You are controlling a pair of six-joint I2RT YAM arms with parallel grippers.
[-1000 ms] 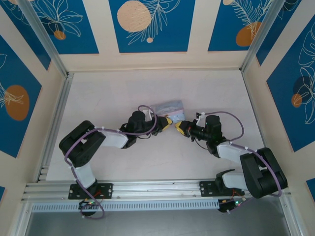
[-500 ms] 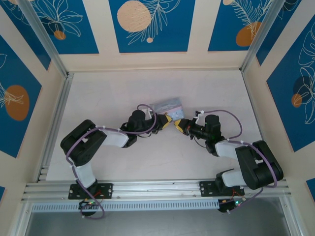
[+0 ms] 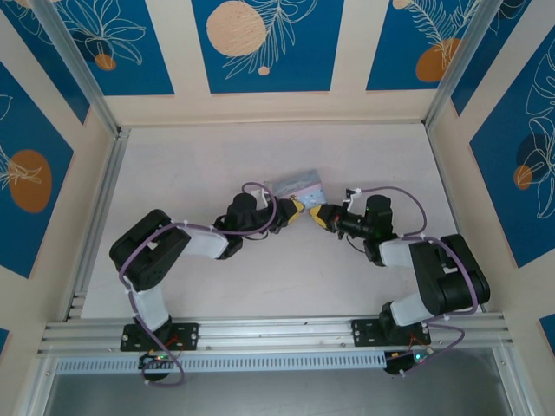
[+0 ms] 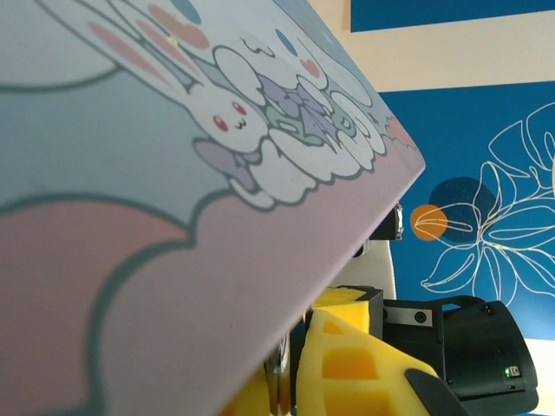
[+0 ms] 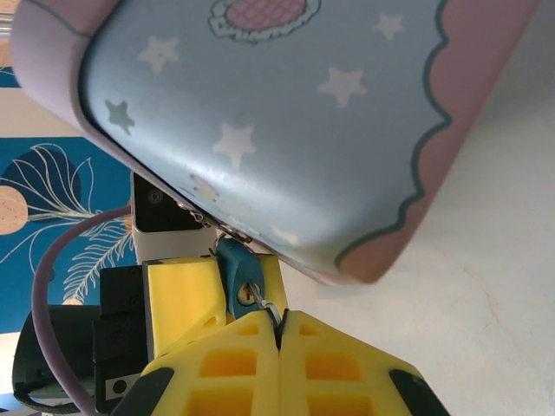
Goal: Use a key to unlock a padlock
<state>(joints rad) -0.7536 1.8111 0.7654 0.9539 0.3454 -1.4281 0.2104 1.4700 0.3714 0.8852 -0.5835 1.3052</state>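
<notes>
Padlock [image 5: 241,279], small blue rounded, clamped in left pincer [image 3: 298,211] | right pincer [image 5: 279,334] pinches thin silvery key [image 5: 270,310]

A pale blue rectangular tin [image 3: 295,185] sits near the middle of the white worktop [image 3: 199,156], turned slightly askew to its edges. In the left wrist view, 1 face of it shows a cartoon white rabbit [image 4: 221,108] with pink cheeks among pale clouds, above a pink band with a scalloped grey outline. In the right wrist view, another face carries white stars on blue and a pink scalloped border, with rounded corners. Cream walls around the worktop bear blue panels [image 3: 260,43] with orange circles and white leaf outlines. Aluminium rails [image 3: 277,329] run along the near edge and the left side.
</notes>
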